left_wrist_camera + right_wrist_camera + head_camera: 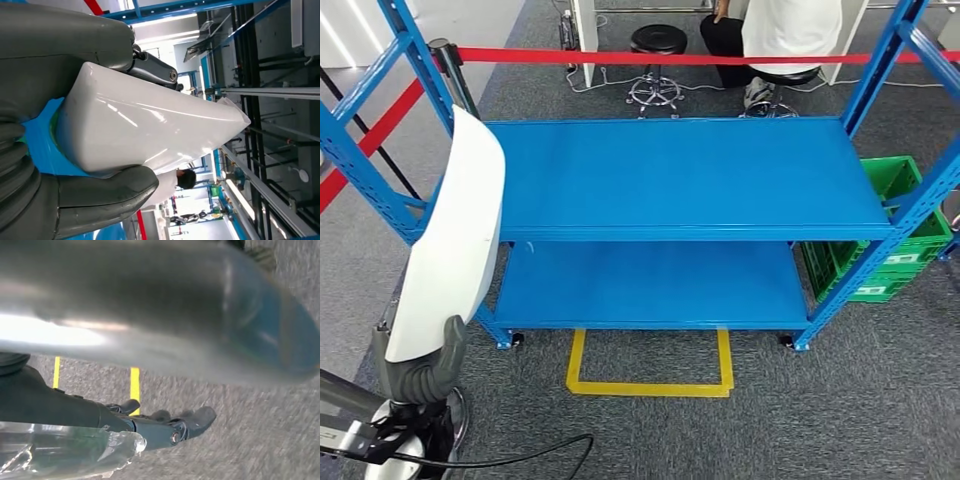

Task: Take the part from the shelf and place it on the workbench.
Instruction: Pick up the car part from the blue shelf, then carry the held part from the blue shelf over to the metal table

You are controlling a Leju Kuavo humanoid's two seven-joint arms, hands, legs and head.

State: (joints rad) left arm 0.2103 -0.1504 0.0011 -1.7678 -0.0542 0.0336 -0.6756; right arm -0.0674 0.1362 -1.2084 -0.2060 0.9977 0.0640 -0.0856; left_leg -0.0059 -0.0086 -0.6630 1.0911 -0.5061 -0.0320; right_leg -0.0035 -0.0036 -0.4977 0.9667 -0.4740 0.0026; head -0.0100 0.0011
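white part (456, 240) in left robot hand (422, 372), beside blue shelf (682, 180) edge

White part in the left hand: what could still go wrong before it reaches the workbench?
1. The left hand grips only the lower end of the long white part, so most of it stands unsupported above the grip and could tip or slip.
2. The part's upper end sits close to the blue shelf and its upright; turning away might clip it.
3. A black cable hangs from the robot's left arm, a possible snag.
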